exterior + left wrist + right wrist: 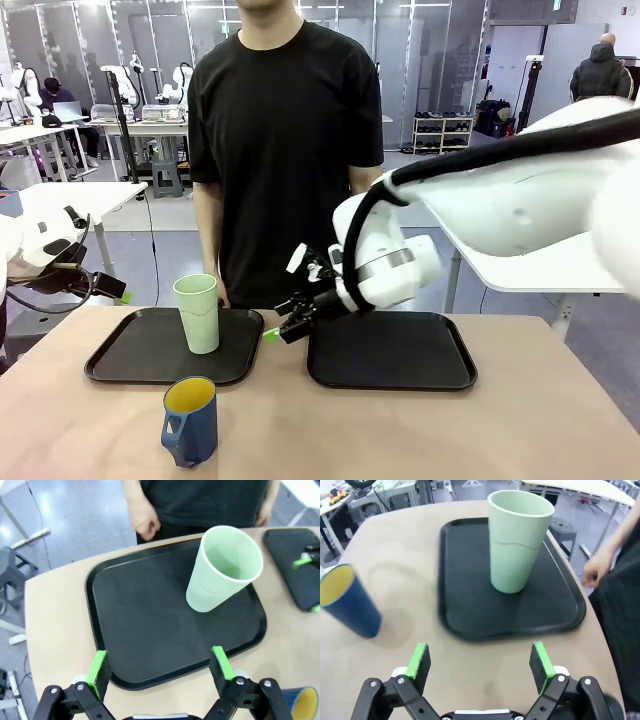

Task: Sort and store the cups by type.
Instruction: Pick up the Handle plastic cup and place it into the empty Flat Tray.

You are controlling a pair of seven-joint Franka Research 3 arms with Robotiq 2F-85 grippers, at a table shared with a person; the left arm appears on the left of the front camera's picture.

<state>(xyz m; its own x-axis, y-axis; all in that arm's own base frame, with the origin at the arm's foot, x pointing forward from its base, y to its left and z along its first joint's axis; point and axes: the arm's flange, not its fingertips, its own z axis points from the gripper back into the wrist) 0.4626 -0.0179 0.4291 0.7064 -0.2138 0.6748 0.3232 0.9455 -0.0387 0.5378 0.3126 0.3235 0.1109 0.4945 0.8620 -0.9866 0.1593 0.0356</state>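
Left side first: my left gripper hangs over the near rim of the left tray, fingers spread, holding nothing. On that tray the green tumbler stands upright, so I'd call one cup stored. Just in front of the tray, on the bare table, sits the blue mug, not yet stored. Moving across, my right gripper hovers between the two trays, fingers apart, empty. The right tray looks like the mug's home. A person stands close at the far edge; nothing blocks the mug.
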